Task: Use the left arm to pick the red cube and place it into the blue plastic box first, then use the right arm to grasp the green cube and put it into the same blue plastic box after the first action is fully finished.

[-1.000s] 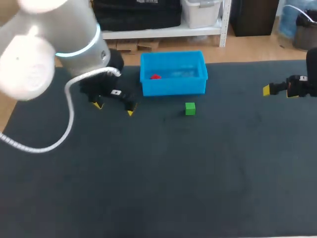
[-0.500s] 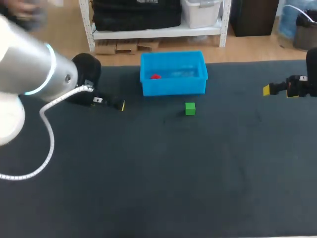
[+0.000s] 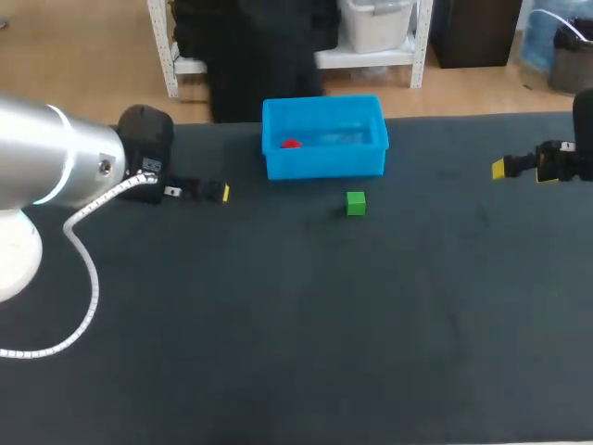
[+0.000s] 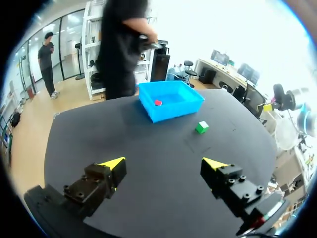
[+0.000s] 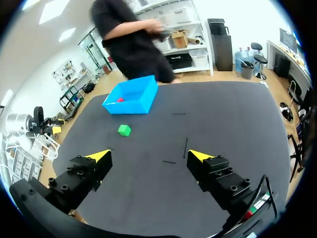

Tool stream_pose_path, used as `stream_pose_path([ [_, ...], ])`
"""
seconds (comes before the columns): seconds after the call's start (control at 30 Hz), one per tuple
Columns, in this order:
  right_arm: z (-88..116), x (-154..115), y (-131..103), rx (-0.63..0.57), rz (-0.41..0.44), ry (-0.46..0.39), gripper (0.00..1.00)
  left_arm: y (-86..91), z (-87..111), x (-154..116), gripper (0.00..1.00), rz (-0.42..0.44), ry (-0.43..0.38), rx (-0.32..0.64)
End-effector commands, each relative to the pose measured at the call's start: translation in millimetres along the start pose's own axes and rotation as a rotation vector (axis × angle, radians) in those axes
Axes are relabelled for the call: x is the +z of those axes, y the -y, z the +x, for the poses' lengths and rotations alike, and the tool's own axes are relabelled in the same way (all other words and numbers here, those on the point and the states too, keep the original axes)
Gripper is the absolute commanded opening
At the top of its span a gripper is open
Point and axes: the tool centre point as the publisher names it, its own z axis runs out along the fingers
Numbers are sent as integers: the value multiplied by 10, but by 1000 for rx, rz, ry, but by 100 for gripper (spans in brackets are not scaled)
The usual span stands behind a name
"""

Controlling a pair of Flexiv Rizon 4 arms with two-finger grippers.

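The blue plastic box point(image 3: 324, 165) sits close to the table's point(image 3: 296, 324) far edge, a little left of the middle. The red cube point(image 3: 291, 144) lies inside it, at the left end of its floor, near the left wall. The green cube point(image 3: 356, 203) rests on the dark surface just in front of the box's near wall, toward that wall's right end, apart from it and not touching.

The left gripper point(image 4: 163, 163) hangs high over the table, well to the left of the box, roughly level with the box's near wall. Its jaws stand wide apart and grip nothing. In its wrist view the box and the green cube both lie ahead of the fingers, across a broad stretch of dark surface.

The right gripper point(image 5: 149, 155) is close to the table's right edge, well apart from the green cube, and dark table surface runs from one to the other. Its jaws are also spread wide and hold nothing. From its wrist view the green cube lies ahead, and the box is beyond the cube.
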Motion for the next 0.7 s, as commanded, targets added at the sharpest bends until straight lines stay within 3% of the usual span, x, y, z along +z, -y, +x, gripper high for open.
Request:
stream_pose_path([
  [0.03,0,0,0,0,0,0,100,-47,-30,-18,100,2,-33,-8],
  [0.47,0,0,0,0,0,0,100,-47,-30,-18,100,2,-33,-8],
  [0.57,-40,32,-110,-72,121,-43,100,-47,-30,-18,100,2,-33,-8],
  [0.7,64,193,-347,-150,278,-115,100,-47,-30,-18,100,2,-33,-8],
])
